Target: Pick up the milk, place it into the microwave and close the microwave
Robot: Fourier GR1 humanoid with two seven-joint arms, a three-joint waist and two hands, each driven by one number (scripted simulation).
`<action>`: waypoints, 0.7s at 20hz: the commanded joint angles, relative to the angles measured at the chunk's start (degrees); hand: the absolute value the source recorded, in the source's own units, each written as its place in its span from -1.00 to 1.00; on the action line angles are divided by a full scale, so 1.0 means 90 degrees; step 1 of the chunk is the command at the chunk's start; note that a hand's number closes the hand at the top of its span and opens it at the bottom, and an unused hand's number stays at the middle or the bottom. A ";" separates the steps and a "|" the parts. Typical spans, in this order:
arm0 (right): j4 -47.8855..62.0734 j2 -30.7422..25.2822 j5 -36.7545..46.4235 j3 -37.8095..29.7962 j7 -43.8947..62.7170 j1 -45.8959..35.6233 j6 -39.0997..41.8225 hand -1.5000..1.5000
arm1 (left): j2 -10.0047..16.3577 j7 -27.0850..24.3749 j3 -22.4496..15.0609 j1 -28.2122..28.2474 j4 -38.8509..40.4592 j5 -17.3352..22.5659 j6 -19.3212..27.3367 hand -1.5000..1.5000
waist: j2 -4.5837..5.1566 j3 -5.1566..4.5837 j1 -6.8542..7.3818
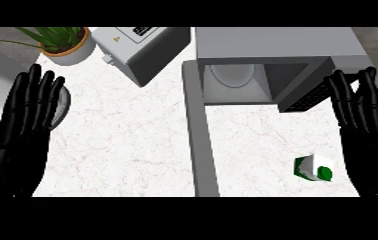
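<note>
Head view shows the task at its very start: the milk point(314, 167) has not been picked up, and neither hand touches anything. The milk is a small white carton with green markings, standing on the pale marbled surface point(125, 144) toward the lower right, in front of the microwave point(277, 46) and just beside the right hand point(354, 109). That hand rests at the right edge with fingers straight and spread, pointing up; the left hand point(29, 114) rests the same way at the left edge, well apart from the carton. The microwave is open, its door point(201, 144) swung out toward the viewer as a long grey strip, and a round turntable shows inside the cavity. The next move, as I judge it, calls for the right hand to come over the carton and curl round it, then carry it up into the opening. The carton seems upright rather than tipped, which may make the grasp easier.
</note>
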 commanded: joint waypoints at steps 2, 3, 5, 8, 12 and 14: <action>-0.0145 -0.0159 -0.0365 -0.0262 -0.0046 0.0264 0.0386 -1.00 | -0.0189 -0.0246 -0.0071 0.0117 0.0201 -0.0253 0.0093 -1.00 | -0.0161 -0.0012 0.0096; -0.0007 -0.0379 -0.0848 -0.0679 -0.0407 0.0328 0.0742 -1.00 | -0.0180 -0.0323 -0.0064 0.0002 0.0420 -0.0154 0.0001 -1.00 | -0.0158 -0.0010 0.0085; -0.0658 -0.0634 -0.1411 -0.0965 -0.0256 0.0809 0.1140 -1.00 | -0.0006 -0.0228 0.0238 -0.0096 0.0368 0.0019 -0.0078 -1.00 | -0.0165 -0.0011 0.0057; -0.0539 -0.0452 -0.2356 -0.1026 0.0016 0.1176 0.1340 -1.00 | -0.0245 0.0460 0.0535 0.0230 0.0205 0.0537 0.0186 -1.00 | -0.0181 -0.0010 0.0041; -0.0069 -0.0786 -0.3097 -0.1896 -0.0152 0.1290 0.1800 -1.00 | -0.0287 0.0771 0.0366 0.0655 -0.0403 0.0576 0.0132 -1.00 | -0.0170 -0.0010 0.0094; 0.0338 -0.0579 -0.2723 -0.1791 -0.0559 0.1324 0.1945 -1.00 | -0.0583 0.0168 -0.0014 0.1316 -0.0509 0.0245 0.0116 -1.00 | -0.0166 -0.0010 0.0116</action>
